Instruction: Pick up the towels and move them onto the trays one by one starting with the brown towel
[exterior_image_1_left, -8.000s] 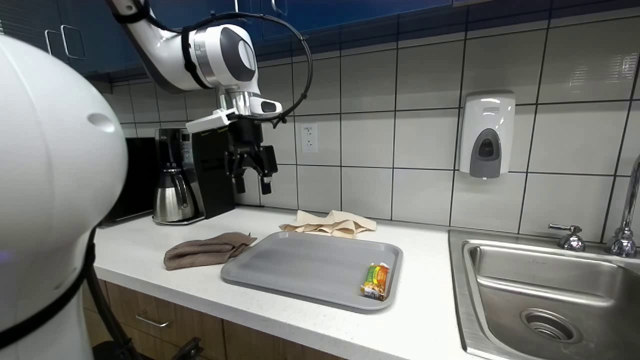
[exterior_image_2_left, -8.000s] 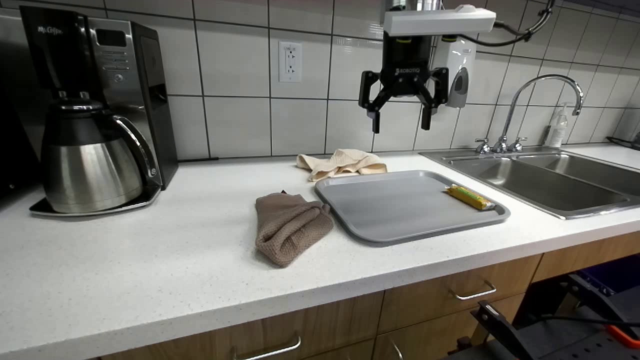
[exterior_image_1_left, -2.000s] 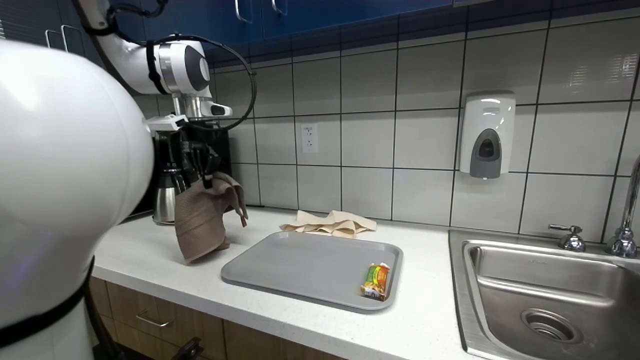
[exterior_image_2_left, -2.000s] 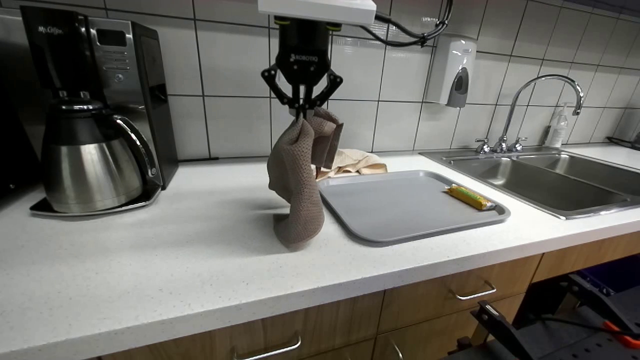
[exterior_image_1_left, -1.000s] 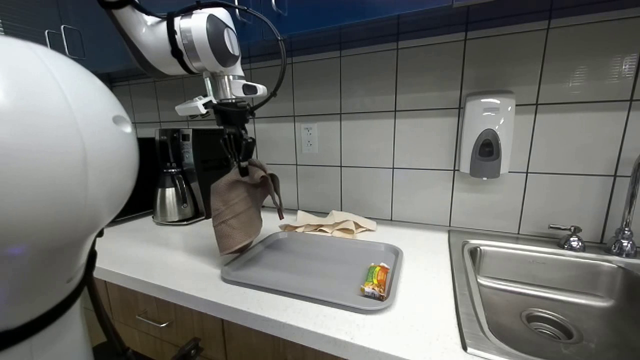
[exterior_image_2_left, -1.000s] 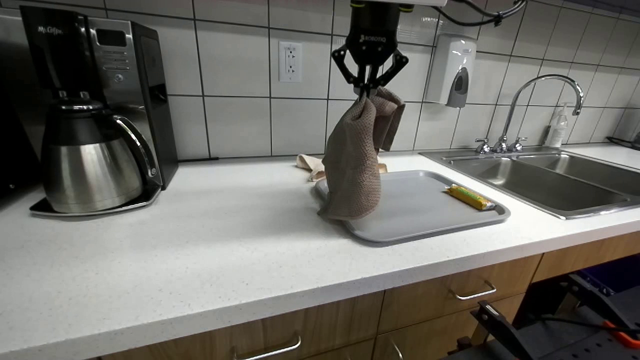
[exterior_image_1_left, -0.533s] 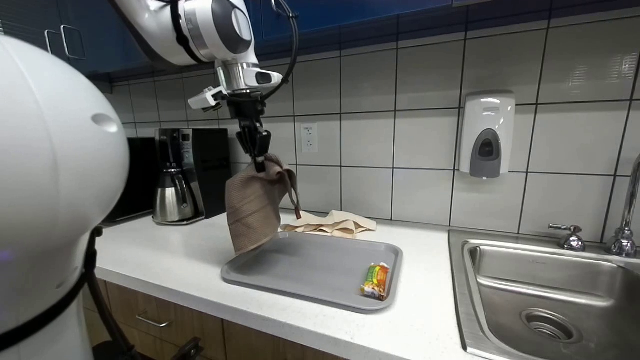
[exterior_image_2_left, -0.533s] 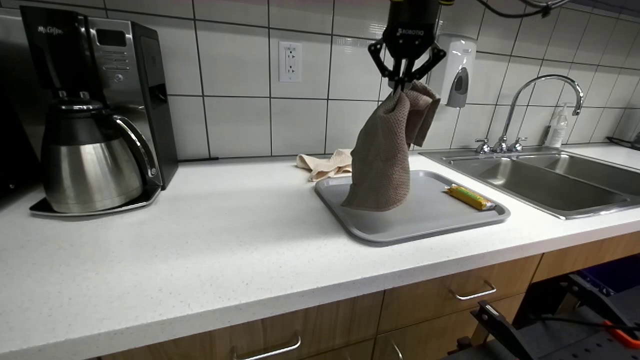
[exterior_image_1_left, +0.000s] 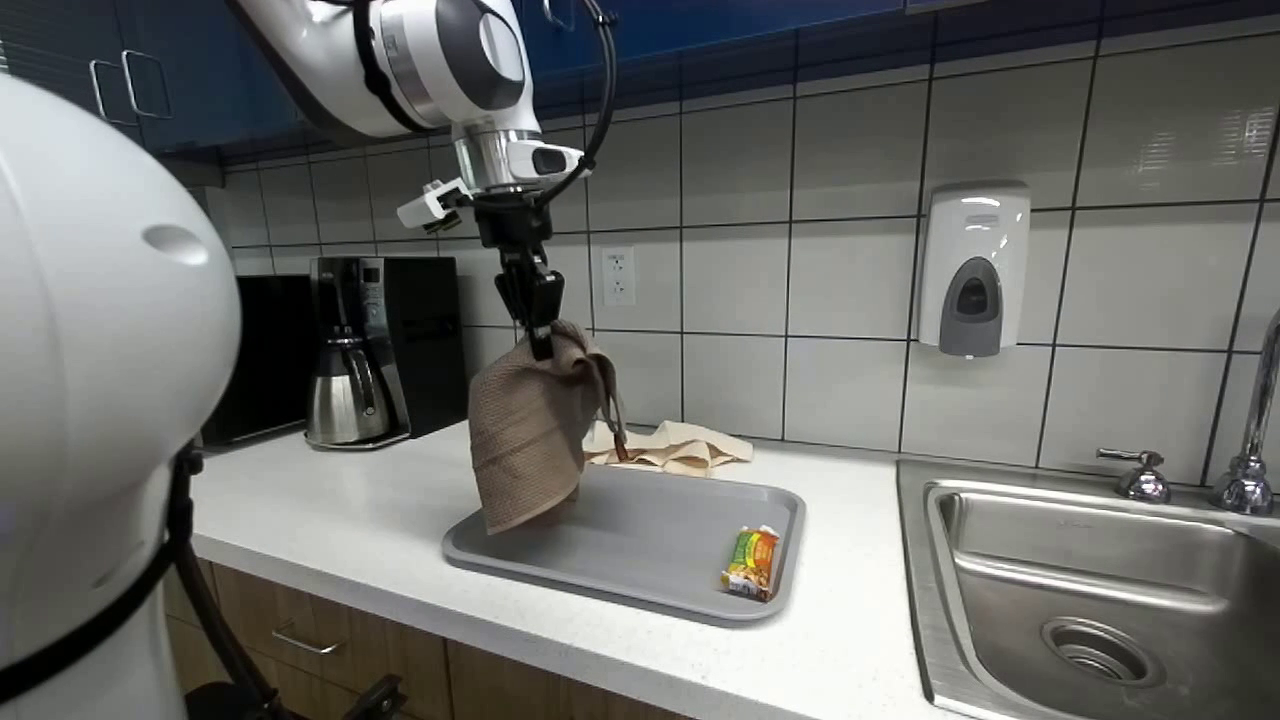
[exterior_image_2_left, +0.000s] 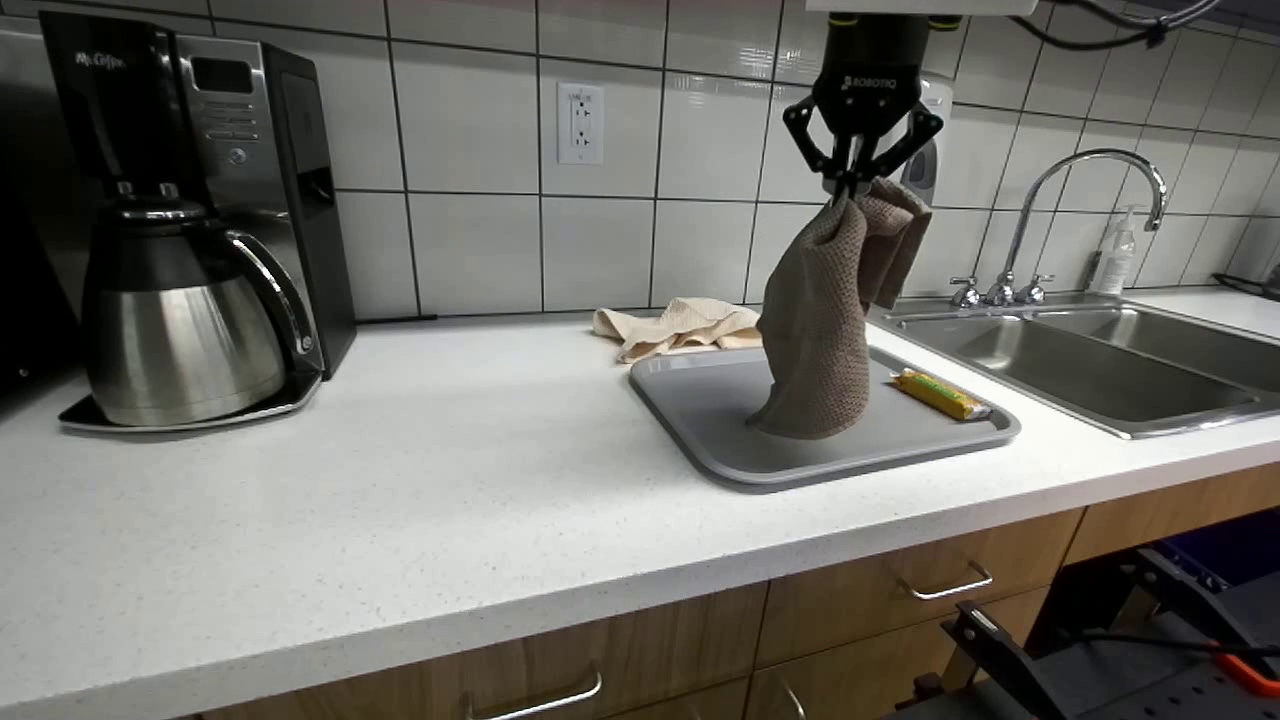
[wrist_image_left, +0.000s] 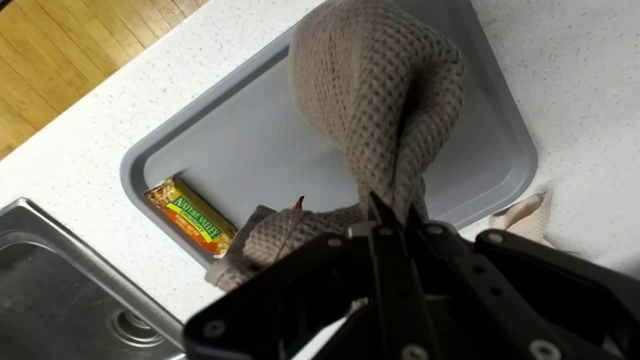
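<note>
- Gripper (exterior_image_2_left: 848, 188) sat upper right in an exterior view, fingers clamped on brown towel (exterior_image_2_left: 820, 330).
- Brown towel hung over tray (exterior_image_2_left: 700, 405), right of centre; contact unclear.
- Beige towel (exterior_image_2_left: 682, 326) lay just above tray's upper-left edge.
- Wrapped bar (exterior_image_2_left: 938, 394) lay at tray's right.

The brown towel (wrist_image_left: 375, 100) is rough cloth, the tray (wrist_image_left: 245, 150) smooth matt plastic.

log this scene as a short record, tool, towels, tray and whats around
tool: shut on brown towel
brown towel: hangs over tray; whether it touches it, unclear
cream towel: crumpled on counter, between tray and wall
tray: grey, on counter; wrapped bar at the end nearest the sink
nearby: dispenser, coffee maker
left to do: set down brown towel, then move cream towel
</note>
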